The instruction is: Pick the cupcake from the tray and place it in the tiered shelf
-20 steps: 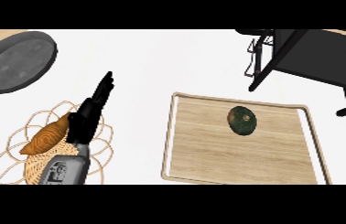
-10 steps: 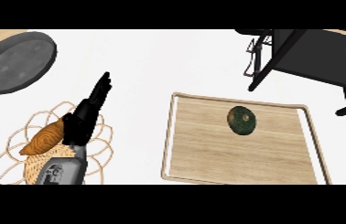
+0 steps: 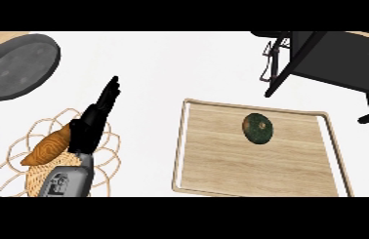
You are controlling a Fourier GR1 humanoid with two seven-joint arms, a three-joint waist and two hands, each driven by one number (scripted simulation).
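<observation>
A dark green, round cupcake (image 3: pixel 258 128) lies on the wooden tray (image 3: pixel 216 169), in its upper middle. The black tiered shelf (image 3: pixel 324 57) stands at the upper right, beyond the tray. My left hand (image 3: pixel 93 118) hovers left of the tray with straight fingers pointing up the counter, well apart from the cupcake, holding nothing. The right hand does not show.
A wire basket (image 3: pixel 29 165) with a croissant (image 3: pixel 47 148) sits at the lower left, partly under my left forearm. A dark grey round plate (image 3: pixel 25 65) lies at the upper left. White counter lies between basket and tray.
My left hand has barely moved, fingers still straight. Cupcake and tray have not moved.
</observation>
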